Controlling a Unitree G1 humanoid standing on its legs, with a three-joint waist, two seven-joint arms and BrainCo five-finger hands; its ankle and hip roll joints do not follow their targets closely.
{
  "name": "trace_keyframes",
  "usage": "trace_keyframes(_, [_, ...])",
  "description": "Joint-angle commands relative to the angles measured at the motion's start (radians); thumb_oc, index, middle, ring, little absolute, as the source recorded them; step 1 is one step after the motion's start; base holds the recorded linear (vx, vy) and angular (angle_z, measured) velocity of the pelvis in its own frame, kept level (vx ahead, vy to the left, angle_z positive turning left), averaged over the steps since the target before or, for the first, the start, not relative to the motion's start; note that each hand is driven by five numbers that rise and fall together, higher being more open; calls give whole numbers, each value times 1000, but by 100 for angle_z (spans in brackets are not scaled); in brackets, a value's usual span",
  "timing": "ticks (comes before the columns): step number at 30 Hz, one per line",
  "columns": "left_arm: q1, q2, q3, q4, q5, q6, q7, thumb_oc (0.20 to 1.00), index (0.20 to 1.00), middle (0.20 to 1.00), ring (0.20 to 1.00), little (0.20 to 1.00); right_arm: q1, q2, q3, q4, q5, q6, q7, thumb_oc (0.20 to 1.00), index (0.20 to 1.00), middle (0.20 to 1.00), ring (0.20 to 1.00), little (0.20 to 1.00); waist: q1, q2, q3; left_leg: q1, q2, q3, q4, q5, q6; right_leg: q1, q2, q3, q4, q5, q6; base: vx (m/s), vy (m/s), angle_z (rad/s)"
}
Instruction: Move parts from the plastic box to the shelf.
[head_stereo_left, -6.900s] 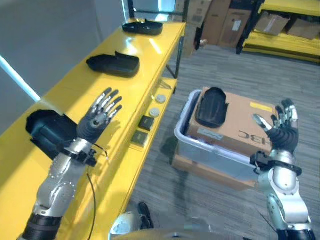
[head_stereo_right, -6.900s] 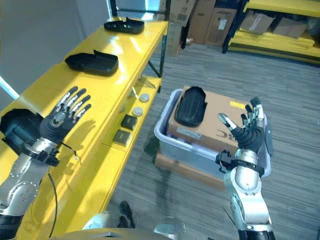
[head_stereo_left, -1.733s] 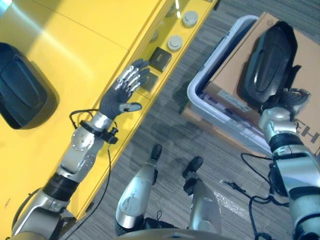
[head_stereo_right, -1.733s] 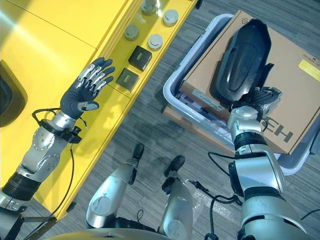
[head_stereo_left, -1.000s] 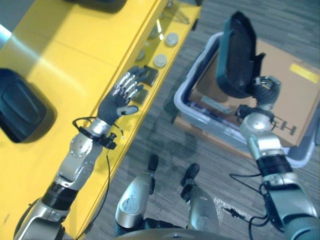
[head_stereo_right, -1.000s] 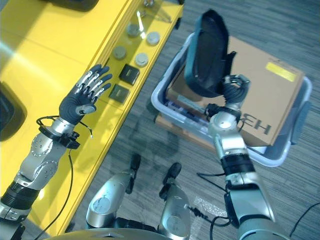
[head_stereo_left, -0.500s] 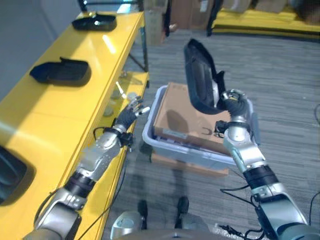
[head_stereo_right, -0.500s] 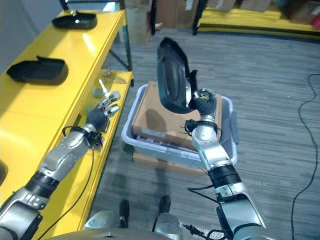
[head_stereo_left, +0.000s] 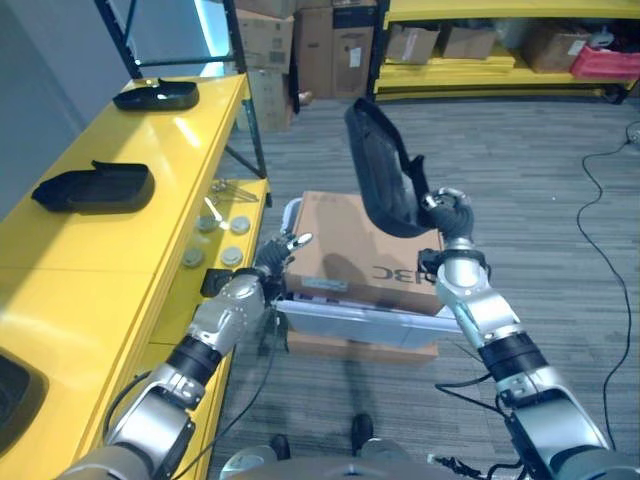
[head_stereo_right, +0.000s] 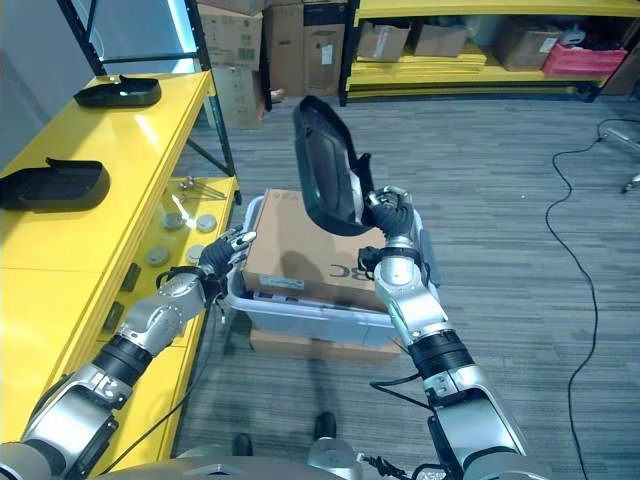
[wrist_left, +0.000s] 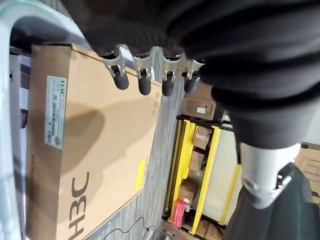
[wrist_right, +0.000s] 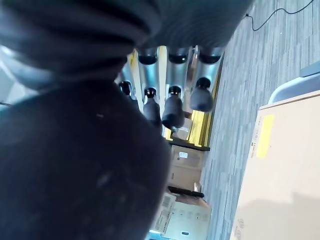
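1. I see my right hand (head_stereo_right: 392, 215) curled round a black part (head_stereo_right: 325, 170), held upright above the cardboard carton (head_stereo_right: 300, 245) in the plastic box (head_stereo_right: 300, 313).
2. My left hand (head_stereo_right: 222, 250), fingers straight, hovers near the box's left rim, right of the yellow shelf (head_stereo_right: 90, 210).

Black part (head_stereo_right: 325, 170), bright yellow shelf (head_stereo_right: 70, 230), plain brown cardboard box (head_stereo_right: 300, 245) in a pale translucent plastic box (head_stereo_right: 300, 318), grey striped carpet (head_stereo_right: 500, 200).

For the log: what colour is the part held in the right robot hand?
Black part, clearest in the right eye view.
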Motion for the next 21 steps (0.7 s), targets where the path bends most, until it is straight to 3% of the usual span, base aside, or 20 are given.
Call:
trace_keyframes(1, [-98, -29, -50, 71, -50, -42, 1, 1000, 1000, 1000, 1000, 1000, -46, 5, -10, 4, -7, -80, 21, 200, 200, 200, 200, 200, 21, -17, -84, -70, 45, -10, 41, 0, -31, 20, -47, 4, 56, -120, 106, 19, -23, -5])
trace_keyframes(11, [-99, -43, -26, 47, -84, -40, 67, 1000, 1000, 1000, 1000, 1000, -32, 17, 8, 24, -17, -80, 52, 200, 200, 200, 200, 200, 20, -19, -96, -61, 43, -6, 39, -4, -30, 24, -47, 1, 55, -123, 108, 0, 0, 0])
trace_keyframes(15, [-105, 20, -23, 73, 132, 8, -34, 1000, 1000, 1000, 1000, 1000, -18, 13, 6, 35, -11, -71, 80, 200, 200, 200, 200, 200, 31, -18, -103, -58, 39, -13, 37, -7, -29, 28, -49, -7, 55, -127, 111, 0, 0, 0])
trace_keyframes(21, [-99, 60, -29, 28, 142, 6, -57, 1000, 1000, 1000, 1000, 1000, 14, 24, 41, 46, -76, -68, 93, 200, 200, 200, 200, 200, 40, -16, -105, -53, 35, -17, 33, -10, -26, 29, -51, -10, 58, -129, 115, 0, 0, 0])
